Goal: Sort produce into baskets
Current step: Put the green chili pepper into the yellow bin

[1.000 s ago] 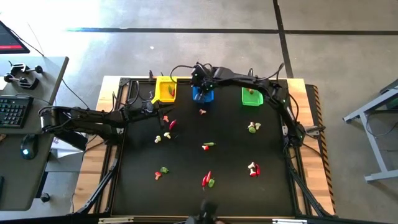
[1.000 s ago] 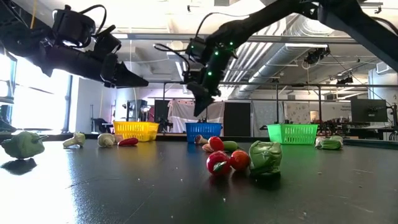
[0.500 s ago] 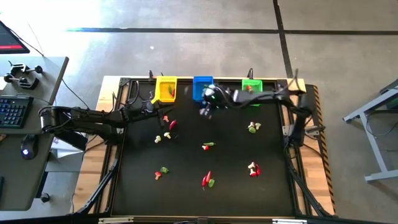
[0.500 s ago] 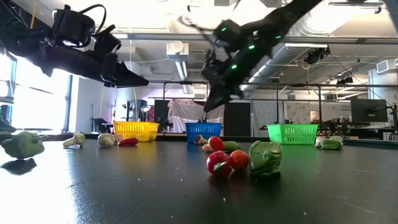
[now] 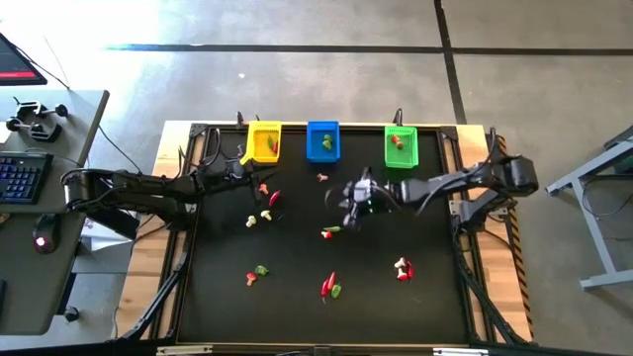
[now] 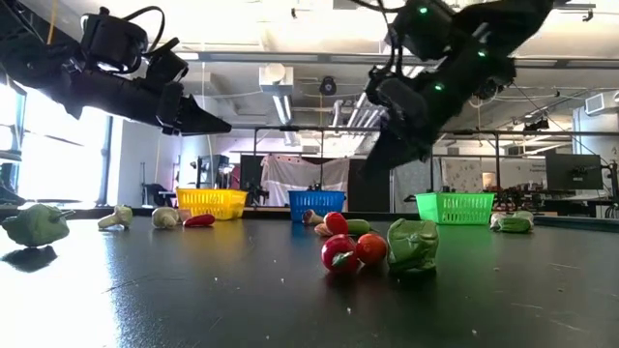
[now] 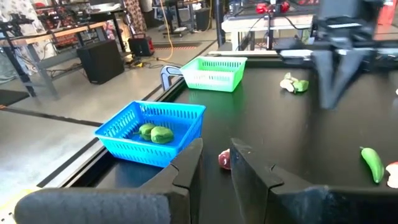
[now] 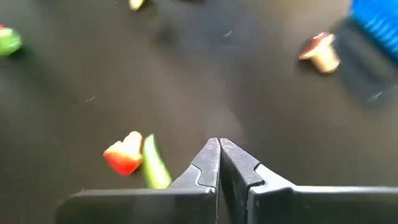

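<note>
1. Two fingertips of the right gripper [image 8: 219, 147] meet, holding nothing, above mid-table.
2. Left gripper [image 7: 214, 163]: slightly parted, empty.
3. Blue basket [image 7: 151, 132], at 12 o'clock, holds two green pieces [image 7: 155, 132].

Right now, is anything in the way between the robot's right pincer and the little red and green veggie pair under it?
Nothing visible blocks it. The right pincer, shut and empty, hangs above the small red-and-green toy vegetable pair on bare black tabletop.
</note>
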You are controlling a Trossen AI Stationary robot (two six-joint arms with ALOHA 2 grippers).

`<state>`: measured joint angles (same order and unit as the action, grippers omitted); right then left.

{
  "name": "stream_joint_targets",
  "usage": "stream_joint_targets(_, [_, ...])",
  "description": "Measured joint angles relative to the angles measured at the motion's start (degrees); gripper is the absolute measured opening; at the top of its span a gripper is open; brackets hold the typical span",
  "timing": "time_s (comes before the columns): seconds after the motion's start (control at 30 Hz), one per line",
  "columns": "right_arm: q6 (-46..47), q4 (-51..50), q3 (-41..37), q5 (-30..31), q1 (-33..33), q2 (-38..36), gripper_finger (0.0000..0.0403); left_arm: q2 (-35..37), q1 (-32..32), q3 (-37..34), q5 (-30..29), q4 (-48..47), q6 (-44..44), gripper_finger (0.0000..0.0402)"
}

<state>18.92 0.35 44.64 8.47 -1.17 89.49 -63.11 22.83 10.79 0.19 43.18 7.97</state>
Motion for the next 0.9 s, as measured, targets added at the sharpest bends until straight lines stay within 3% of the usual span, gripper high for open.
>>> stream_joint_targets(0.13, [0.1, 2.1, -3.1, 0.0, 2.8, 1.2, 0.002, 0.0, 0.0, 0.0, 0.0, 0.0, -0.4, 0.0064])
stream_joint_targets(0.3, [-2.9, 5.9, -4.3, -0.2, 4.3, 3.1, 0.0085, 0.0, 0.0, 0.0, 0.0, 0.0, -1.3, 0.0064])
stream_joint_targets(0.47, [-5.6, 10.0, -4.3, -4.6, 4.2, 6.2, 0.0135, 0.0, 0.0, 0.0, 0.0, 0.0, -1.8, 0.0064])
stream_joint_targets(0.9, [-9.5, 14.6, -4.3, -5.8, 4.2, 12.0, 0.0138, 0.0, 0.0, 0.0, 0.0, 0.0, -1.9, 0.0064])
